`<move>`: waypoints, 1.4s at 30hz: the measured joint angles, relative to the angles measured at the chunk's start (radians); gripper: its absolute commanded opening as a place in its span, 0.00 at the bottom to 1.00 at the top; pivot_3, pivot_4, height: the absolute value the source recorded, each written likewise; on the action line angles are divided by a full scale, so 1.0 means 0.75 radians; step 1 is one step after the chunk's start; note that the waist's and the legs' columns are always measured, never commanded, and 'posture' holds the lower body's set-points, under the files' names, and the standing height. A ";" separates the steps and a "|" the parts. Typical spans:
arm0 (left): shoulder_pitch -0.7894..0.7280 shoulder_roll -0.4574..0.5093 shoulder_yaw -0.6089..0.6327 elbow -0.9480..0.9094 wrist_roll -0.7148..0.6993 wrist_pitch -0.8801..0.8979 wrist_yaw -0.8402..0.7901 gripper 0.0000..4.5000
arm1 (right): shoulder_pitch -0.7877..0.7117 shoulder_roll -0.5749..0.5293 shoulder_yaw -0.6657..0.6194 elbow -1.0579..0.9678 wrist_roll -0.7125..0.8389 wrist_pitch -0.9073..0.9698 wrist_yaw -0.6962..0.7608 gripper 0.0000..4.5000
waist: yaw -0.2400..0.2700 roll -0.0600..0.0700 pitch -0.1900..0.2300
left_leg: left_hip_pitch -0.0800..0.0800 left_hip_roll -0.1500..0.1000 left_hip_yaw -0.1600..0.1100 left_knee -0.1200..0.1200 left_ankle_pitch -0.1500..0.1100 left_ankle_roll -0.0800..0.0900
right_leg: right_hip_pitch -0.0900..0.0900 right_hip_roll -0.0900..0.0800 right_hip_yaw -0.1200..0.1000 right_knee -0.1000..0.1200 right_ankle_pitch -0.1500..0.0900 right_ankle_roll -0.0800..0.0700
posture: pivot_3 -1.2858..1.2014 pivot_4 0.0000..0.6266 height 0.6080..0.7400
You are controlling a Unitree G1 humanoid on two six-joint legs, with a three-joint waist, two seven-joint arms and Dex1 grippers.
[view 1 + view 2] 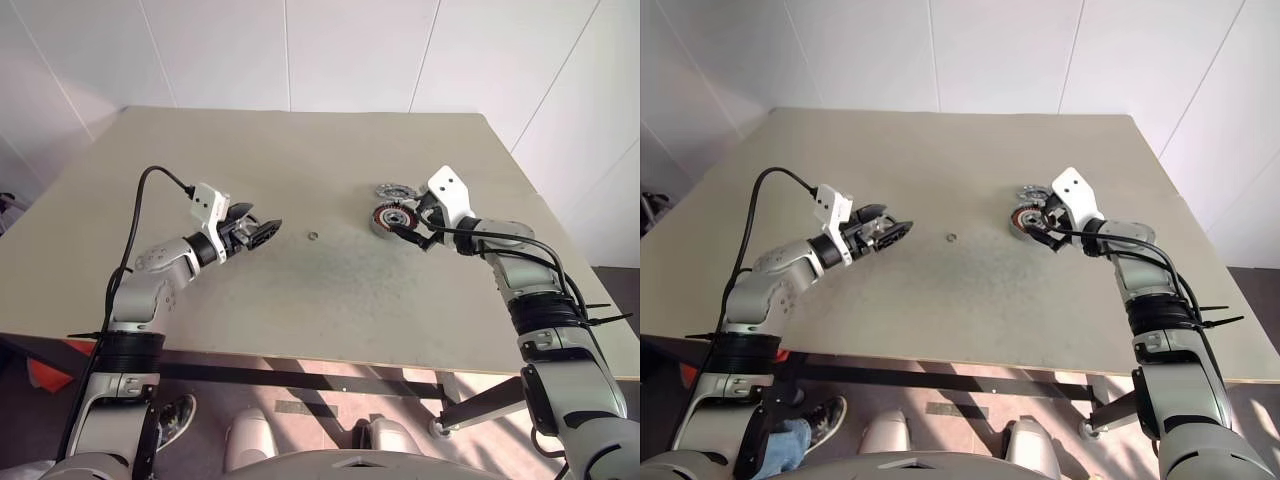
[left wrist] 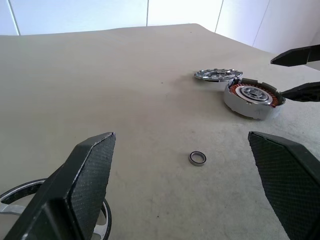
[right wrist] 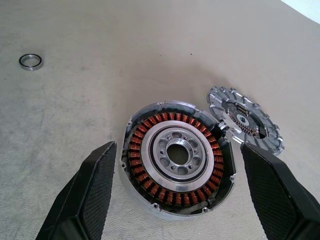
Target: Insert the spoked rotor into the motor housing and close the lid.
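The motor housing [image 3: 177, 157], a round puck with copper windings around a pale hub, lies open-side up at the table's right. My right gripper [image 3: 178, 150] is open, one finger on each side of the housing, and I cannot tell whether they touch it. Touching the housing's far side lies a finned silver disc, the lid [image 3: 245, 120]. My left gripper [image 1: 262, 232] hovers open and empty left of centre. Beneath its finger [image 2: 80, 185] peeks a pale ring with spokes, the rotor [image 2: 10, 196], mostly hidden.
A tiny loose washer ring [image 1: 313, 236] lies between the two grippers near the table's middle. The beige table [image 1: 300, 150] stretches bare behind both arms, and white wall panels stand beyond its far edge.
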 measured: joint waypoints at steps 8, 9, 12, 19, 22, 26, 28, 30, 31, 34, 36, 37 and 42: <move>0.000 0.000 0.000 0.000 0.000 0.000 0.000 1.00 | -0.005 0.002 0.001 0.000 0.000 0.008 0.000 0.99 | 0.000 0.000 0.000 | 0.000 0.000 0.000 0.000 0.000 0.000 | 0.000 0.000 0.000 0.000 0.000 0.000 | 0.52 0.00 1.00; 0.000 0.000 0.000 0.000 0.000 0.000 0.000 1.00 | -0.005 0.005 0.002 0.000 -0.001 0.012 0.000 0.99 | 0.000 0.000 0.000 | 0.000 0.000 0.000 0.000 0.000 0.000 | 0.000 0.000 0.000 0.000 0.000 0.000 | 0.52 0.00 1.00; 0.000 0.000 0.000 0.000 0.000 0.000 0.000 1.00 | -0.005 0.014 0.015 0.000 -0.001 0.023 0.001 0.99 | 0.000 0.000 0.000 | 0.000 0.000 0.000 0.000 0.000 0.000 | 0.000 0.000 0.000 0.000 0.000 0.000 | 0.52 0.00 1.00; 0.000 0.019 -0.051 0.012 0.114 -0.083 0.042 1.00 | -0.044 -0.007 0.123 0.045 -0.102 -0.026 0.036 0.99 | 0.000 0.000 0.000 | 0.000 0.000 0.000 0.000 0.000 0.000 | 0.000 0.000 0.000 0.000 0.000 0.000 | 0.52 0.00 1.00; 0.000 -0.010 -0.064 0.015 0.112 -0.090 0.041 1.00 | -0.122 -0.014 0.161 0.111 -0.137 -0.067 0.075 0.99 | -0.001 0.000 0.000 | 0.000 0.000 0.000 0.001 0.000 0.000 | 0.000 0.000 0.000 0.001 0.000 0.000 | 0.52 0.00 1.00; -0.001 -0.021 -0.080 0.020 0.112 -0.091 0.040 1.00 | -0.221 -0.019 0.190 0.211 -0.180 -0.149 0.120 0.99 | -0.001 0.000 0.000 | -0.001 0.000 0.000 0.001 0.000 0.000 | -0.001 0.000 0.000 0.001 0.000 0.000 | 0.52 0.00 1.00; -0.001 -0.023 -0.085 0.020 0.112 -0.091 0.040 1.00 | -0.256 -0.019 0.211 0.276 -0.205 -0.181 0.129 0.99 | -0.001 0.000 0.000 | -0.001 0.000 0.000 0.001 0.000 0.000 | -0.001 0.000 0.000 0.001 0.000 0.000 | 0.52 0.00 1.00; -0.001 -0.024 -0.087 0.020 0.112 -0.091 0.040 1.00 | -0.274 -0.018 0.222 0.331 -0.222 -0.212 0.134 0.99 | 0.000 0.000 0.000 | -0.001 0.000 0.000 0.001 0.000 0.001 | -0.001 0.000 0.000 0.001 0.000 0.000 | 0.52 0.00 1.00; -0.001 -0.023 -0.087 0.020 0.112 -0.090 0.040 1.00 | -0.280 -0.017 0.224 0.354 -0.230 -0.227 0.141 0.99 | 0.000 0.000 0.000 | -0.001 0.000 0.000 0.001 0.000 0.001 | -0.001 0.000 0.000 0.001 0.000 0.000 | 0.52 0.00 1.00; 0.007 -0.023 -0.086 0.017 0.110 -0.090 0.041 1.00 | -0.287 -0.017 0.226 0.379 -0.242 -0.248 0.164 0.99 | 0.000 0.000 0.000 | -0.001 0.000 0.000 0.001 0.000 0.001 | -0.001 0.000 0.000 0.001 0.000 0.000 | 0.52 0.00 1.00; 0.015 -0.022 -0.086 0.015 0.109 -0.090 0.041 1.00 | -0.291 -0.017 0.233 0.396 -0.256 -0.266 0.184 0.99 | 0.000 0.000 0.000 | -0.001 0.000 0.000 0.001 0.000 0.001 | -0.001 0.000 0.000 0.001 0.000 0.000 | 0.52 0.00 1.00; 0.018 -0.022 -0.086 0.015 0.109 -0.090 0.041 1.00 | -0.293 -0.017 0.237 0.409 -0.263 -0.278 0.192 0.99 | 0.000 0.000 0.001 | -0.001 0.000 0.000 0.001 -0.001 0.001 | -0.001 0.000 0.000 0.001 0.000 0.000 | 0.52 0.00 1.00; 0.024 -0.025 -0.086 0.014 0.109 -0.090 0.048 1.00 | -0.303 -0.018 0.261 0.452 -0.287 -0.314 0.245 0.99 | -0.001 0.000 0.001 | -0.001 0.000 0.000 0.002 -0.003 0.005 | -0.001 0.000 0.000 0.001 0.000 0.000 | 0.52 0.00 1.00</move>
